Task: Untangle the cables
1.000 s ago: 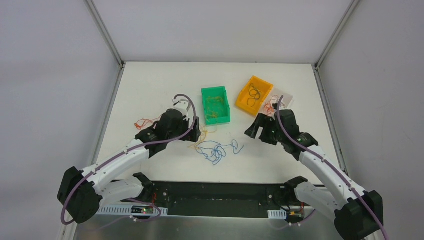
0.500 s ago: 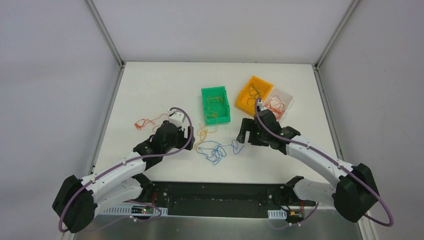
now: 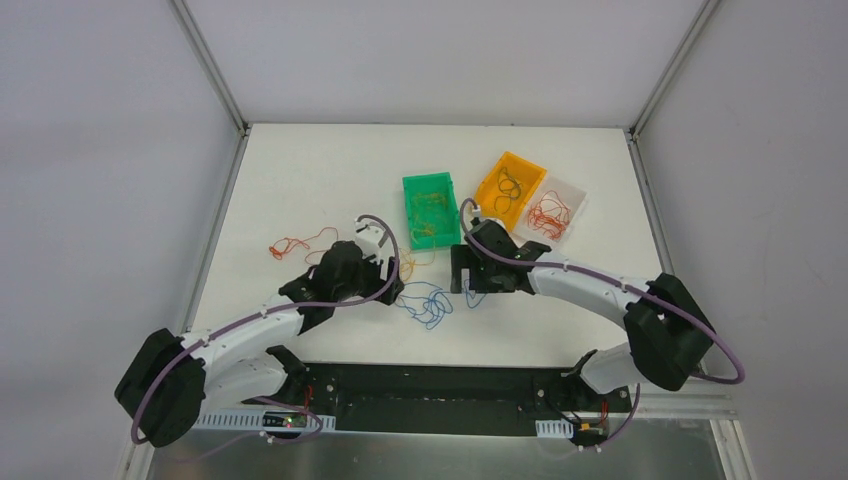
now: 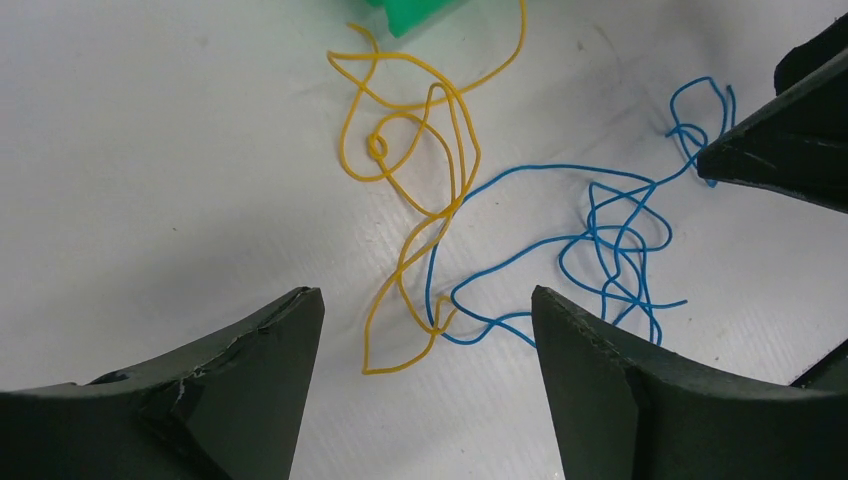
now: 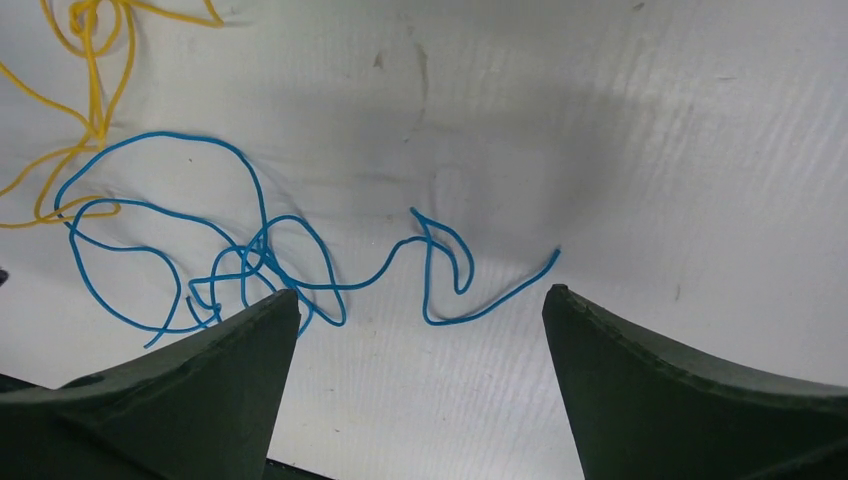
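I judge these wires to be feather-light, limp and springy. They will drag along the bench [image 3: 320,180] rather than lift cleanly, and they could easily slip out of a loose pinch. I would therefore take hold of a single strand well clear of the knot, not the clump itself.

The blue cable [image 4: 600,235] lies close to the middle of the near edge. It is crossed with the yellow cable [image 4: 440,150], which trails off toward the green bin [image 3: 430,210].

My left claw [image 4: 425,300] is released and holding nothing. The bottom loop of the yellow cable and one blue strand cross right in its gap, so closing here would probably catch both colours. I would shift toward the yellow-only loops farther up.

My right claw [image 5: 420,292] is also spread wide and empty. The loose blue tail sits between its fingers just ahead of the tips, and the dense blue knot is off toward the left finger. That free tail looks like the better hold.

An orange-red cable [image 3: 292,244] lies alone near the left edge. More wires rest in the green bin, the orange bin [image 3: 510,188] and the white tray [image 3: 578,196] toward the far right corner.
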### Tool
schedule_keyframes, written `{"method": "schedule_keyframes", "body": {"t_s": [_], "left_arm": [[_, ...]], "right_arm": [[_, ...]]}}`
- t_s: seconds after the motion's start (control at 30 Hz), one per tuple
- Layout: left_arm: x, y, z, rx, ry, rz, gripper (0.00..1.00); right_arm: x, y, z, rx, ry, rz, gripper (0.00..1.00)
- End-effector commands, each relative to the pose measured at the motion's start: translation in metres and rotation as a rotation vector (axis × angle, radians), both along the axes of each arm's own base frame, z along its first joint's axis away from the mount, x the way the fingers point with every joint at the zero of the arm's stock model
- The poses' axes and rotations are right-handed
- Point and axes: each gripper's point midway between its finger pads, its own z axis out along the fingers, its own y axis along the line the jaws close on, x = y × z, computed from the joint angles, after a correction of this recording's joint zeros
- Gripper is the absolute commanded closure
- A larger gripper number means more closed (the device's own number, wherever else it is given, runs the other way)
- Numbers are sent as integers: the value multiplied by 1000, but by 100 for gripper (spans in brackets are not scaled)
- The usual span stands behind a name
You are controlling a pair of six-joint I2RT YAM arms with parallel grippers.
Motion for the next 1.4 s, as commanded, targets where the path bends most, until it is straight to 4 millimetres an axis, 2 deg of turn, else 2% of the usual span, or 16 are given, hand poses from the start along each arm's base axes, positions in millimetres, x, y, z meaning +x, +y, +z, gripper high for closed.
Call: {"method": "schedule_keyframes", "body": {"t_s": [0.0, 0.1, 0.17, 0.27, 0.33, 0.43, 0.53, 0.6, 0.67, 0.73, 0.8, 0.83, 1.0, 1.2, 1.23, 1.37], "left_arm": [[5, -21, 7, -28, 29, -65, 22], [8, -26, -2, -14, 79, -62, 21], [11, -25, -9, 12, 107, -40, 22], [15, -25, -15, 39, 132, -27, 23], [17, -24, -20, 56, 141, -20, 24], [20, -23, -28, 93, 166, -14, 25], [21, -25, -41, 139, 223, -23, 30], [21, -27, -47, 150, 246, -34, 34], [25, -25, -52, 180, 258, -16, 44], [26, -18, -58, 231, 284, 10, 63], [30, -10, -59, 263, 283, 55, 90], [31, -6, -56, 268, 276, 77, 100], [36, 17, -27, 213, 126, 193, 100], [36, 56, 17, 120, -91, 362, 100], [35, 61, 19, 115, -109, 381, 100], [28, 82, 42, 35, -221, 456, 100]], "right_arm": [[9, 24, 9, 5, -50, 35, 4], [11, 29, 0, -44, -61, 40, 5], [15, 28, -8, -97, -77, 28, 15], [17, 28, -16, -131, -87, 23, 36], [15, 29, -18, -127, -78, 29, 54], [9, 28, -12, -90, -82, 28, 88], [4, 28, 5, -23, -111, 37, 100], [0, 26, 17, 12, -128, 40, 100], [-4, 20, 29, 33, -153, 36, 100], [-5, 9, 41, 36, -188, 10, 100], [-4, -5, 54, 29, -229, -23, 100], [-4, -12, 60, 25, -250, -41, 100], [2, -55, 91, 18, -333, -174, 100], [15, -107, 113, 26, -400, -362, 100], [18, -114, 117, 29, -410, -390, 100], [31, -132, 131, 34, -434, -453, 100]]}}
